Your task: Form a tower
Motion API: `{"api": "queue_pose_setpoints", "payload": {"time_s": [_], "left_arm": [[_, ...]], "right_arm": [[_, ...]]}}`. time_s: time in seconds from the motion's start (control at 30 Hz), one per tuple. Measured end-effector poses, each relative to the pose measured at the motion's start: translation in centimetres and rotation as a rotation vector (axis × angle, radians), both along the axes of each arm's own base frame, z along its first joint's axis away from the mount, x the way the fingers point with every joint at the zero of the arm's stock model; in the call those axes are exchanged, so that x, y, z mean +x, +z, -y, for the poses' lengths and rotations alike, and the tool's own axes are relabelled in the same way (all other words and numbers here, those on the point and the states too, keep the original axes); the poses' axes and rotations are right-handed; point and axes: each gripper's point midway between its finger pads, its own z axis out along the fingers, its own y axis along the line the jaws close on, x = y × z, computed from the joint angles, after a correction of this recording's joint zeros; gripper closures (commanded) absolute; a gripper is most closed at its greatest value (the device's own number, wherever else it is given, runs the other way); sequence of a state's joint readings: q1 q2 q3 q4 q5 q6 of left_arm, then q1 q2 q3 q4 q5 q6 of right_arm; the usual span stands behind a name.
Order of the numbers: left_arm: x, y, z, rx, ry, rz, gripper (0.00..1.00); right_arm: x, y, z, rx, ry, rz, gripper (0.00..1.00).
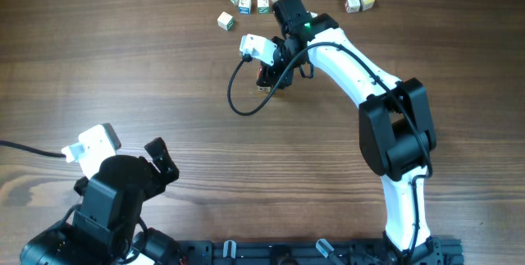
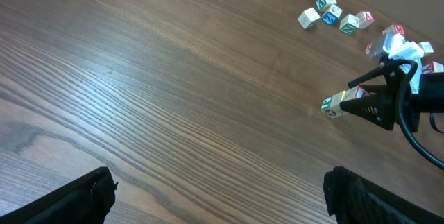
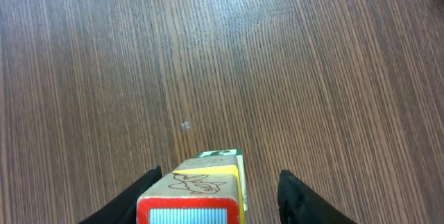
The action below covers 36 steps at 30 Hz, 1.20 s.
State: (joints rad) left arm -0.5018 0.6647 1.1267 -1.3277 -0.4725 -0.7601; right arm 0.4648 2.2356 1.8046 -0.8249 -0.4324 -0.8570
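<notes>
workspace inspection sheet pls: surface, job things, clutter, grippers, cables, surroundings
surface: brown wood-grain table
job's things: tower of alphabet cubes, red-framed top face, between the fingers of the right gripper
clutter: loose letter cubes scattered beyond the tower
grippers: left gripper open, away from the cubes; right gripper straddles the tower, grip unclear
cables: black cable loops over the table beside the tower
surroundings: nothing seen

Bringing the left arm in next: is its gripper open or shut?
Open. The left wrist view shows the left gripper, fingers far apart at the bottom corners, nothing between them.
</notes>
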Motion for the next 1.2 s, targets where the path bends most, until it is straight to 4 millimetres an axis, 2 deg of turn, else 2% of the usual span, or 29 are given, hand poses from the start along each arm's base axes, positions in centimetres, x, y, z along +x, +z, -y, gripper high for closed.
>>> {"api": "queue_pose_setpoints", "payload": {"time_s": [0.1, 0.2, 0.27, 0.37, 0.43, 0.53, 0.57, 0.63, 0.67, 0.7, 0.8, 0.97, 1.07, 1.2], "left_arm": [[0.0, 0.0, 0.0, 0.000, 0.000, 0.000, 0.00], [0.0, 0.0, 0.0, 0.000, 0.000, 0.000, 0.00], [0.0, 0.0, 0.0, 0.000, 0.000, 0.000, 0.00], [0.0, 0.0, 0.0, 0.000, 0.000, 0.000, 0.00], [0.0, 0.0, 0.0, 0.000, 0.000, 0.000, 0.00], [0.0, 0.0, 0.0, 0.000, 0.000, 0.000, 0.00], [0.0, 0.0, 0.0, 0.000, 0.000, 0.000, 0.00], [0.0, 0.0, 0.0, 0.000, 0.000, 0.000, 0.00], [0.0, 0.0, 0.0, 0.000, 0.000, 0.000, 0.00], [0.0, 0.0, 0.0, 0.000, 0.000, 0.000, 0.00], [0.0, 0.0, 0.0, 0.000, 0.000, 0.000, 0.00], [0.0, 0.0, 0.0, 0.000, 0.000, 0.000, 0.00], [0.0, 0.0, 0.0, 0.000, 0.000, 0.000, 0.00], [0.0, 0.0, 0.0, 0.000, 0.000, 0.000, 0.00]], "right_arm": [[-0.1, 0.1, -0.1, 0.007, -0.006, -0.007, 0.26], [0.0, 0.1, -0.2, 0.012, -0.012, -0.011, 0.20], [0.0, 0.1, -0.2, 0.016, -0.028, -0.017, 0.00], [0.5, 0.8, -0.5, 0.031, -0.117, -0.057, 0.00], [1.8, 2.8, -1.2, 0.072, -0.223, -0.072, 0.00], [4.3, 7.2, -2.3, 0.171, -0.413, -0.096, 0.00], [4.9, 8.2, -2.3, 0.185, -0.489, -0.110, 0.00], [6.4, 9.7, -1.3, 0.194, -0.768, -0.165, 0.00], [6.5, 9.6, -0.8, 0.187, -0.835, -0.187, 0.00], [6.4, 8.7, 0.7, 0.148, -1.036, -0.252, 0.00], [4.6, 7.2, 3.0, 0.056, -1.277, -0.359, 0.00], [1.9, 5.8, 5.7, -0.072, -1.535, -0.461, 0.00], [0.9, 5.5, 6.8, -0.105, -1.700, -0.503, 0.00], [1.7, 5.7, 6.3, -0.029, -1.802, -0.542, 0.00]]}}
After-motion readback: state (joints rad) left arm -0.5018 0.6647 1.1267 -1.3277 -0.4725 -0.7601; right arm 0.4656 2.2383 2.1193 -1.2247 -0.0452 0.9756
